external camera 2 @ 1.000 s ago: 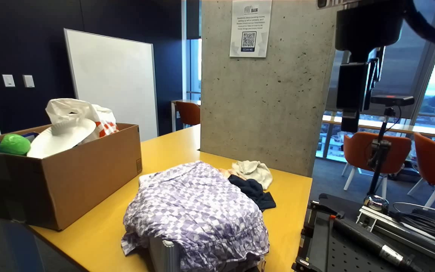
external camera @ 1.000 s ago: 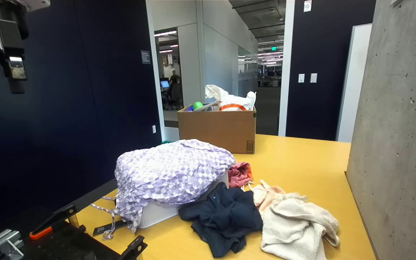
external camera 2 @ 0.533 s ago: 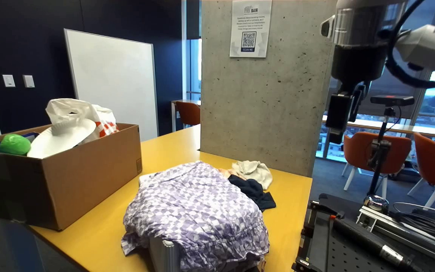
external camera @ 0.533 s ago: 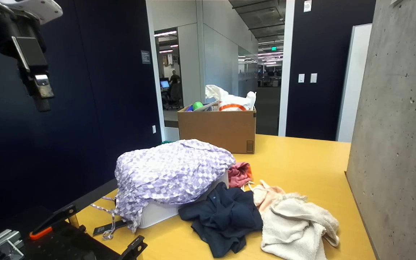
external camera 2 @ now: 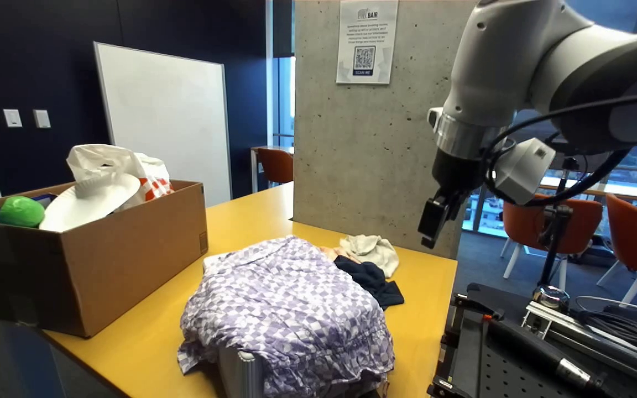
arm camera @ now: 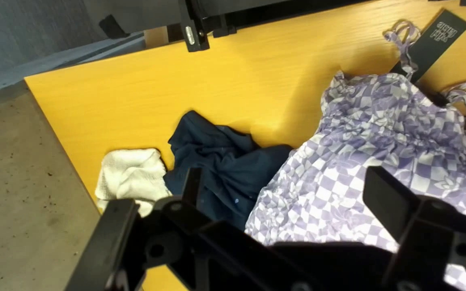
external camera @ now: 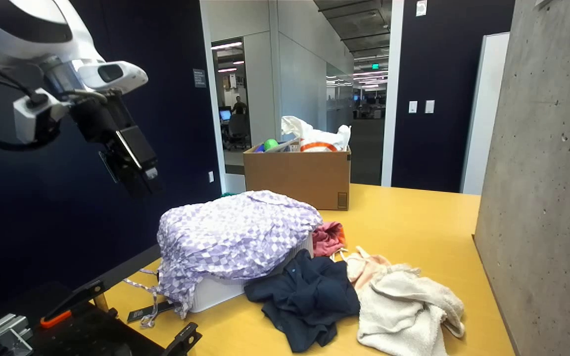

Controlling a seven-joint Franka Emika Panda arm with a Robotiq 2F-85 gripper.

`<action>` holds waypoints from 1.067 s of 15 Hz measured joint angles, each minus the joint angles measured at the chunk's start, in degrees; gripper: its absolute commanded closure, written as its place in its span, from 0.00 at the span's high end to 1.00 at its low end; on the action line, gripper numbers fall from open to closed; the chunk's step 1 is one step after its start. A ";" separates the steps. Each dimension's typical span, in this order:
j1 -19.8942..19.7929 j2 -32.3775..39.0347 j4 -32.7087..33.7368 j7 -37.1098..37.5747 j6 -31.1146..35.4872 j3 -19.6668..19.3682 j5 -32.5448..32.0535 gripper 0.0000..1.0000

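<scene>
Shows one table (external camera: 413, 220), cut off, with one cardboard box (external camera: 295, 180), one checkered cloth (external camera: 240, 232) draped over one mostly hidden white box (external camera: 219, 290), one dark cloth (external camera: 307, 299), one cream towel (external camera: 406, 309), one peach cloth (external camera: 365, 267) and one red cloth (external camera: 328, 240), both partly hidden. Hangs apart from the checkered cloth with gripper (arm camera: 283, 190) spread wide, grasping nothing.

In an exterior view, the table (external camera: 413, 212) carries a box (external camera: 295, 178) on the far side and, nearer on the left, a bin (external camera: 215, 294) under a checked cloth (external camera: 238, 235). Right of this bin lie a red cloth (external camera: 327, 240), a navy cloth (external camera: 309, 294), a peach cloth (external camera: 365, 268) and a cream cloth (external camera: 408, 311). At the near left lies a black tag (external camera: 141, 313), with a strap (arm camera: 405, 56) over it.
</scene>
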 measured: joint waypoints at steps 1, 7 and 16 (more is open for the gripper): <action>-0.23 2.68 0.07 2.05 2.02 0.39 -2.09 1.00; 0.33 12.12 0.07 10.94 7.61 0.84 -10.85 1.00; -1.83 27.43 6.99 19.53 11.57 -0.51 -30.16 1.00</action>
